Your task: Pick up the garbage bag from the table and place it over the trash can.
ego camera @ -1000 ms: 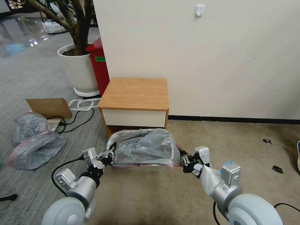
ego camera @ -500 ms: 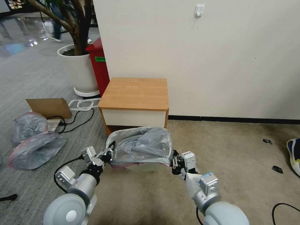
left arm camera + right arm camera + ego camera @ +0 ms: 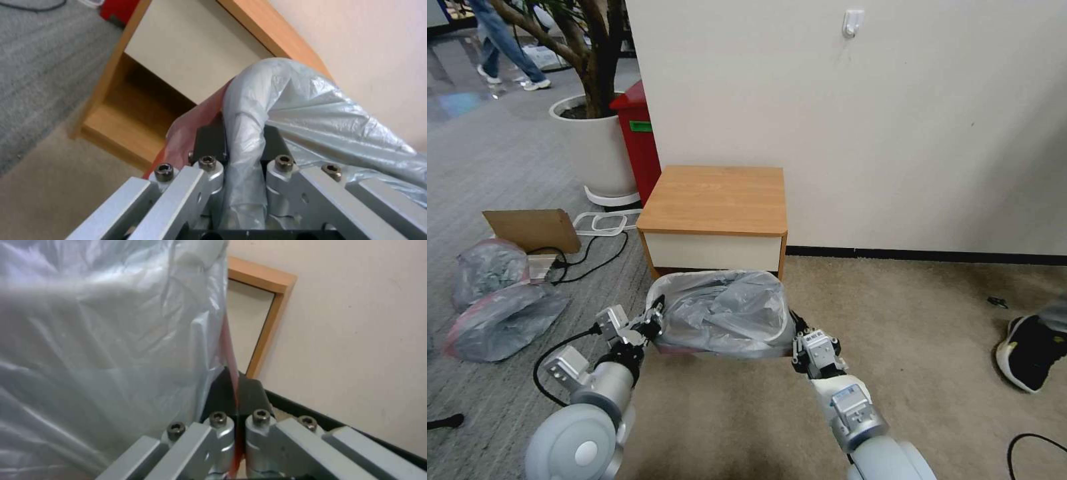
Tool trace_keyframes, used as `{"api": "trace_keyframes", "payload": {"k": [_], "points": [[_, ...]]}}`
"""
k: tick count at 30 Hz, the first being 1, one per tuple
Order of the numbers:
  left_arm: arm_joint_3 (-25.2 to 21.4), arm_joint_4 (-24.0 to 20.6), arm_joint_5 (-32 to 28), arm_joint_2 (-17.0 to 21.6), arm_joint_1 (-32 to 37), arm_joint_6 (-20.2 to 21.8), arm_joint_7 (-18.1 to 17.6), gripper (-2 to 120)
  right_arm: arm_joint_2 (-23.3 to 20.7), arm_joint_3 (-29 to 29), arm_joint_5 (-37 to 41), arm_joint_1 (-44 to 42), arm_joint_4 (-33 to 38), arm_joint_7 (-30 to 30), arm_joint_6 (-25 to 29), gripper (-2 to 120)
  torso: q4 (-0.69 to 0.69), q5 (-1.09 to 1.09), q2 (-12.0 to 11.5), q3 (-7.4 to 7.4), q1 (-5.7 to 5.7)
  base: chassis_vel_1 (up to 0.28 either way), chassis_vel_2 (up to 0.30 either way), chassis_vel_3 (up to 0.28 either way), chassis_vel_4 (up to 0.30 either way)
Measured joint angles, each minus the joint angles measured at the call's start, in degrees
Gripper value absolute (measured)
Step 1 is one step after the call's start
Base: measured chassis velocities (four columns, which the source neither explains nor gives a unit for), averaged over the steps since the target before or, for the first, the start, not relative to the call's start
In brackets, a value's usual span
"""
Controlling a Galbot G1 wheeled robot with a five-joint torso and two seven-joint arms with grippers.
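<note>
The left gripper pinches a fold of the garbage bag, and the right gripper is clamped on its pink-red rim. Between them the thin, crinkly grey plastic is stretched over the trash can, just in front of the orange-brown wooden table.
</note>
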Motion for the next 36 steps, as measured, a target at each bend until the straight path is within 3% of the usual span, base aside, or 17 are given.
{"api": "trace_keyframes", "payload": {"k": [6,13,21,29,36], "points": [[-0.1,-0.6,-1.8,0.2,0.4,1.2,-0.2,8,1.6,0.7,-2.4,1.4,-3.3,0.2,2.5,0,0.0,0.01,0.0,0.0,0.0,0.0,0.0,0.0,0.0],[-0.1,-1.3,-1.0,0.2,2.0,3.5,4.3,7,2.6,2.5,-4.3,4.4,-7.1,0.5,5.0,0,0.01,0.01,0.0,0.0,0.0,0.0,0.0,0.0,0.0],[0.0,-1.8,-6.9,0.1,0.3,3.8,3.0,7,2.7,3.8,-7.1,4.3,-11.1,0.4,8.6,0,0.0,0.01,0.0,0.0,0.0,0.0,0.0,0.0,0.0],[0.3,-2.9,-8.5,-0.4,1.7,4.9,3.1,7,3.0,7.7,-6.3,5.9,-13.2,0.1,9.4,0,0.0,0.01,0.0,0.0,0.0,0.0,0.0,0.0,0.0],[0.1,-3.0,-9.3,-0.4,1.2,4.9,3.2,7,3.2,7.0,-5.7,4.2,-13.0,0.0,9.5,0,0.0,0.0,0.0,0.0,0.0,0.0,0.0,0.0,0.0]]}}
